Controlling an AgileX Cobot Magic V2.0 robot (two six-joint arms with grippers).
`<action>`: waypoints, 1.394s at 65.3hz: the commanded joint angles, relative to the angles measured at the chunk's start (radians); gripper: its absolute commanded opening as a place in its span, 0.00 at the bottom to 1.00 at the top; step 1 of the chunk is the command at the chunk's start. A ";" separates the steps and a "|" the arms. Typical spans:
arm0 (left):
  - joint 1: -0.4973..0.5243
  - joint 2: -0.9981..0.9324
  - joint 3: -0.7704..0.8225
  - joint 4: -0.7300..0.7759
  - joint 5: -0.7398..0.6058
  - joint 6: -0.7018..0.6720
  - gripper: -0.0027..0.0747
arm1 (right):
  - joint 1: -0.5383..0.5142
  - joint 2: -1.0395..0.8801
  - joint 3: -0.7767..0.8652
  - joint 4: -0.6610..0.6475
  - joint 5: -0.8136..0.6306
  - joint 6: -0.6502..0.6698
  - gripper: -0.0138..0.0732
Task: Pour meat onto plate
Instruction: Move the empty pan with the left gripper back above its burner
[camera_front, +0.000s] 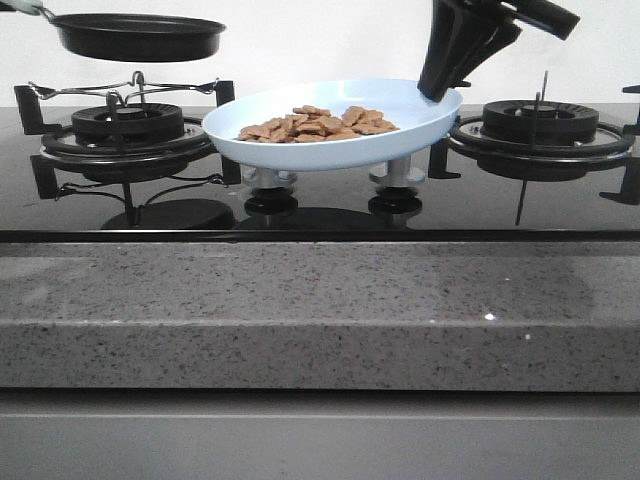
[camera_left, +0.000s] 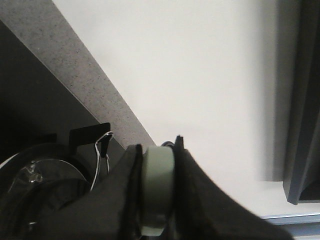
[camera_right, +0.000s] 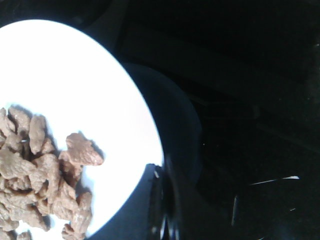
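Observation:
The pale blue plate (camera_front: 330, 140) is held level above the stove's middle, with a heap of orange-brown meat (camera_front: 318, 124) lying in it. My right gripper (camera_front: 438, 92) is shut on the plate's right rim. In the right wrist view the plate (camera_right: 75, 85) shows white, the meat (camera_right: 45, 175) lies on it, and my right gripper (camera_right: 162, 200) pinches the rim. The black frying pan (camera_front: 138, 38) hangs level above the left burner. My left gripper (camera_left: 158, 190) is shut on the pan's pale green handle (camera_left: 157, 187); the handle end shows in the front view (camera_front: 22, 8).
The left burner (camera_front: 130, 135) with its wire grate stands under the pan. The right burner (camera_front: 540, 130) stands beside the plate. Two stove knobs (camera_front: 272, 195) sit under the plate. The grey speckled counter edge (camera_front: 320, 310) runs along the front.

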 joint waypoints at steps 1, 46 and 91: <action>0.010 -0.054 -0.030 -0.072 0.017 -0.023 0.01 | 0.002 -0.065 -0.025 0.032 -0.022 -0.003 0.09; 0.017 -0.054 -0.030 0.163 -0.028 -0.074 0.08 | 0.002 -0.061 -0.025 0.032 -0.022 -0.003 0.09; 0.017 -0.058 -0.030 0.386 0.154 -0.074 0.70 | 0.002 -0.053 -0.025 0.032 -0.022 -0.003 0.09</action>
